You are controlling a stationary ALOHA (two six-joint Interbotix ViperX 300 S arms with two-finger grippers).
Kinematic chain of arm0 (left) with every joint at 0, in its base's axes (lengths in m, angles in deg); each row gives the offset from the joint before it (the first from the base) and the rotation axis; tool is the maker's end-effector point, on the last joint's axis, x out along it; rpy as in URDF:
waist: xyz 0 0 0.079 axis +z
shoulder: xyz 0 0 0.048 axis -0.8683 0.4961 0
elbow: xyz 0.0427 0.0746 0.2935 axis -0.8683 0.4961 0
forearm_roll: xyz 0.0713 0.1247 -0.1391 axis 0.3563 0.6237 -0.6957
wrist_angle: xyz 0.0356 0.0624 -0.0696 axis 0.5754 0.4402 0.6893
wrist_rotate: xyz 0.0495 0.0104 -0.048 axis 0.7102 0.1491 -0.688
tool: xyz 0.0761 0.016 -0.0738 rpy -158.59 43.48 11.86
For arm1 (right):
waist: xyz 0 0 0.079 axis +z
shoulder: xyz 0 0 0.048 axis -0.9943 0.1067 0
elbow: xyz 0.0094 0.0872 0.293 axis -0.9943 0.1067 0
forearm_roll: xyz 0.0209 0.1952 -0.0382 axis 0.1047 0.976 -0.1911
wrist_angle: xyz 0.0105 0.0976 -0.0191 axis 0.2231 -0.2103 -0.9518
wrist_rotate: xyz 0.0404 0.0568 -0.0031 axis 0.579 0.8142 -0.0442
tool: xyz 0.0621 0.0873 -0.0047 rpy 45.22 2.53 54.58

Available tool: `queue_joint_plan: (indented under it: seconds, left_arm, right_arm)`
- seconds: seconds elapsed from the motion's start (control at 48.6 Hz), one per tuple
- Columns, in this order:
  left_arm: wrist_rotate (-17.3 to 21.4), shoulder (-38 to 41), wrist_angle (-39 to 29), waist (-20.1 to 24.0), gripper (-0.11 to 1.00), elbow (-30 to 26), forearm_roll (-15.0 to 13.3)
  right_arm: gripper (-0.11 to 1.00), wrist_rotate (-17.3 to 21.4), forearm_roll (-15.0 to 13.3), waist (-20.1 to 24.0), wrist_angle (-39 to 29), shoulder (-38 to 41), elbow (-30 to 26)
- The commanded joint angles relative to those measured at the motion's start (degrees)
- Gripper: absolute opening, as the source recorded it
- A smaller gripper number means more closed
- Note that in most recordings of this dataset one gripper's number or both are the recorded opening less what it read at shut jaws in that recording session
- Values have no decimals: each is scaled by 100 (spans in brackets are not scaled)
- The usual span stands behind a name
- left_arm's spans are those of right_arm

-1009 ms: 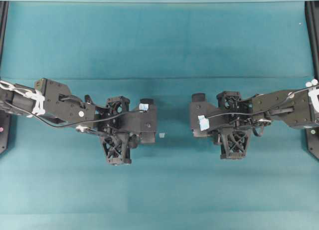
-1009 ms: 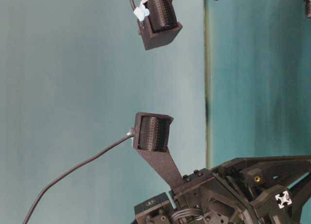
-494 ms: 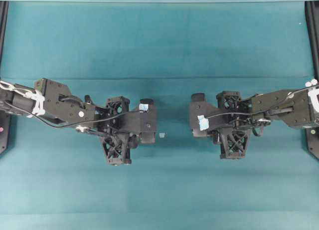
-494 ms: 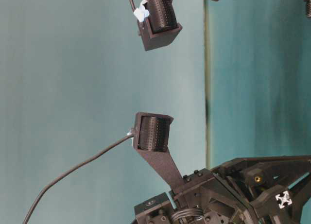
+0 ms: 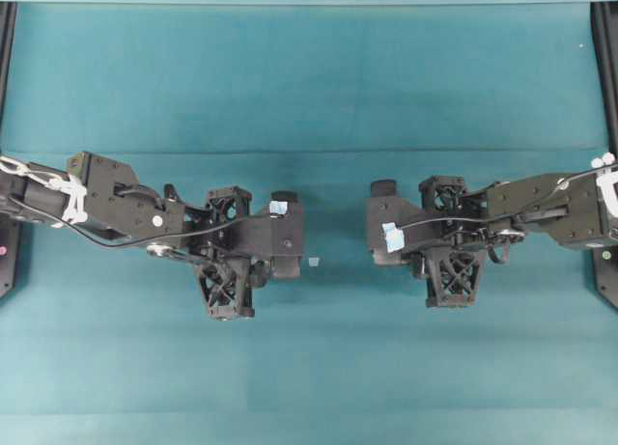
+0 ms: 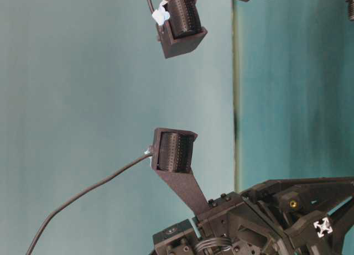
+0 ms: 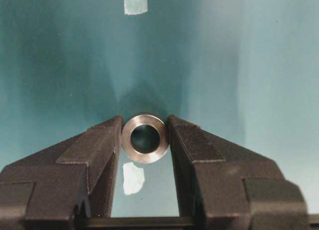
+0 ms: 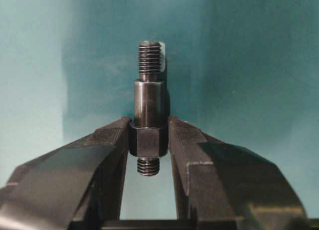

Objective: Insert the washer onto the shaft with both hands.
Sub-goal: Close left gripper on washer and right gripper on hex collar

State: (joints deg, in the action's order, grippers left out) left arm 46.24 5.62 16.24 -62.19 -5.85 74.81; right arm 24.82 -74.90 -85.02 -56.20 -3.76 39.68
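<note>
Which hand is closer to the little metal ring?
The left hand: it grips the ring between its fingers. The right hand faces it across a gap, holding the threaded rod.

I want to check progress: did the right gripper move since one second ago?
No. In the overhead view the right gripper keeps its place relative to the small pale tape bit on the table.

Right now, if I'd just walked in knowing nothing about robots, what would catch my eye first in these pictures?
Two black arms face each other across a teal table, with a gap between them. The left hand pinches a shiny grey ring, the washer, its dark hole facing the wrist camera. The right hand grips the shaft, a dark stepped rod, by its hex collar, its threaded tip pointing away from the hand.
</note>
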Motion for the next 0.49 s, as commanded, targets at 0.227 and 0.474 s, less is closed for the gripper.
queue_joint_plan:
  seconds: [0.227, 0.474]
  left_arm:
    - [9, -35, 9, -44, 36, -18, 0]
    - [18, -35, 9, -26, 36, -18, 0]
  right_arm:
    - [0, -53, -18, -97, 35, 18, -44]
    - [0, -53, -18, -97, 35, 9, -44]
